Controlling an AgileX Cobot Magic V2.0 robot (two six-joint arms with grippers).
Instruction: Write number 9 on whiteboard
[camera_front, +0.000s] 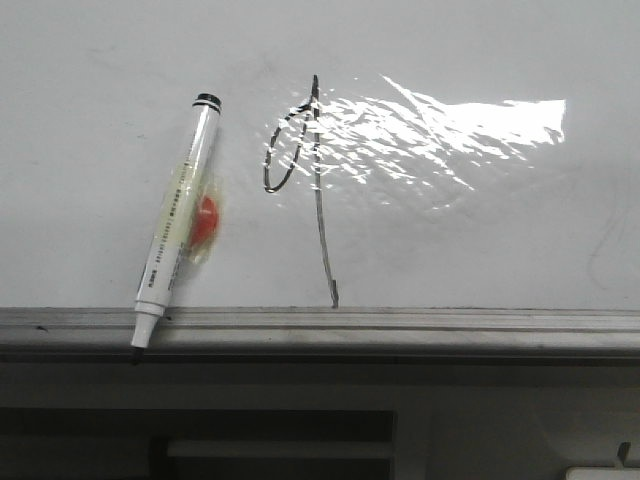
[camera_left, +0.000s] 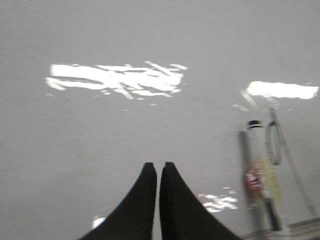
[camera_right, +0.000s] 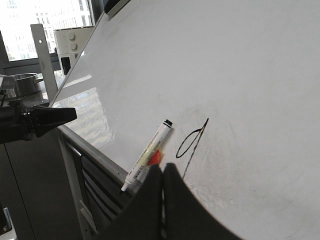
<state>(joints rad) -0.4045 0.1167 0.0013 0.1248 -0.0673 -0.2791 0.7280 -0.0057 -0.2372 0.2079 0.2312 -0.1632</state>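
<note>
**Figure 9 drawn, pen lying on the board, both grippers bare**

Grey metal edge rail (camera_front: 400, 325) runs across the front view nearest the lens, along the near edge of the whiteboard (camera_front: 90, 120). Marker (camera_front: 177, 222) lies flat on the board, tilted, black-ringed end pointing away, its white nib end overhanging the rail. Yellowish tape and a red patch wrap its middle.

Number 9 (camera_front: 318, 190) sits just beside the marker, on the marker's right in the front view, not touching it. Narrow slanted loop at the far end, joined to a long, nearly straight tail that runs down to the rail. Loop and upper tail cross the edge of a wrinkled film patch (camera_front: 440, 130) throwing bright glare.

Left gripper (camera_left: 158, 167): black fingers pressed together, nothing between them, over bare board; marker and figure off to one side, blurred. It also shows in the right wrist view (camera_right: 70, 114), off the board's edge.

Right gripper (camera_right: 163, 169): fingers closed to a thin slit, holding nothing, clear of the board with marker and figure beyond the tips
</note>
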